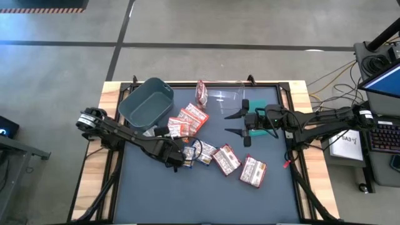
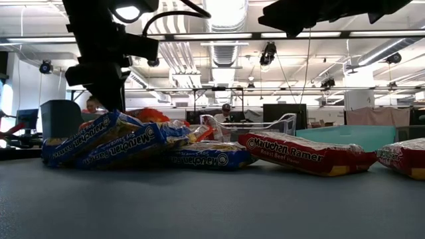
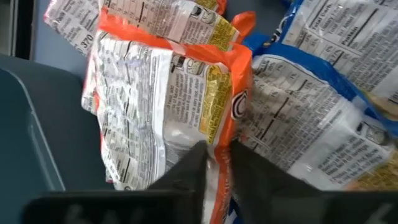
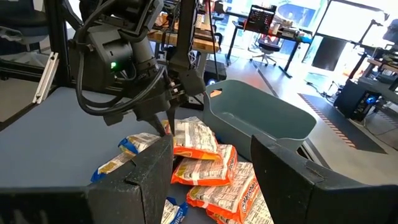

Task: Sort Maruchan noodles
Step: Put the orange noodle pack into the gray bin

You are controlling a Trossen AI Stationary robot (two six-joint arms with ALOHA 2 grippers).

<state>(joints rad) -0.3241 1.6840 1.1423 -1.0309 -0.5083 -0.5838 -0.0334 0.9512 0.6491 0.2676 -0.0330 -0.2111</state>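
While pinching the edge of an orange packet (image 3: 168,118), left gripper (image 1: 177,154) sits low at centre-left of the overhead frame, fingers (image 3: 186,180) nearly together on the wrapper. Blue packets (image 2: 126,143) lying just beside it, at the left of the table-level frame. More packets (image 1: 240,165) spread across lower centre of the dark mat (image 1: 206,200); one (image 1: 202,92) near top centre, apart from the rest. Grey bin (image 1: 145,104) at upper left. Right gripper (image 1: 240,124) hovering right of centre, fingers wide apart, holding nothing.

high: overhead, straight down; low: tabletop level; left wrist: close on packets (image 3: 168,99); right wrist: across the table
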